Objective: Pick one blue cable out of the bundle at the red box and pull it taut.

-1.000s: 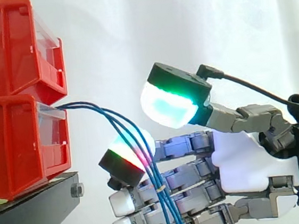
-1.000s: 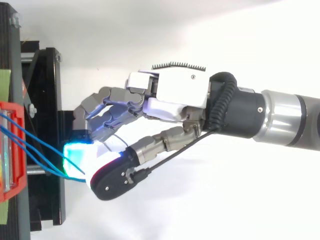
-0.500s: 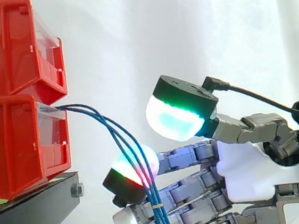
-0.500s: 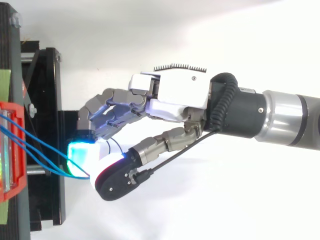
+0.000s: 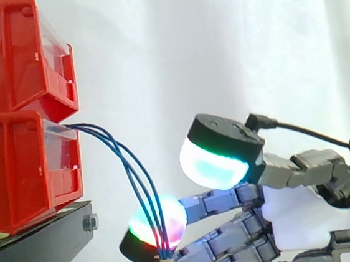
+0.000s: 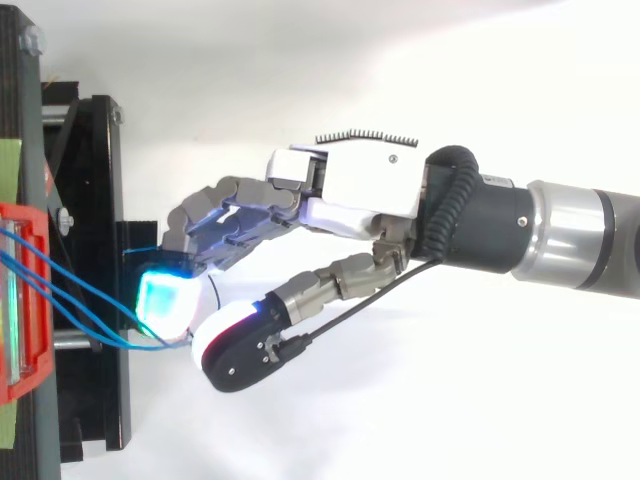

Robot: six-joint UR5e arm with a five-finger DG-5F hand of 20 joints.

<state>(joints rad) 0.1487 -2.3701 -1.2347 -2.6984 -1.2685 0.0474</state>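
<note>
My hand reached level toward two stacked, glossy red plastic bins on a black stand. The fingers were loosely bent and held apart from the thumb, pinching nothing. From the side, thin blue cables arched out of the lower bin at its clear front, drooped across one rounded, glowing fingertip pad and met in a yellow tie, with an open gap up to the rounded cyan thumb pad. From above, the cables fanned flat over the stand toward that fingertip.
</note>
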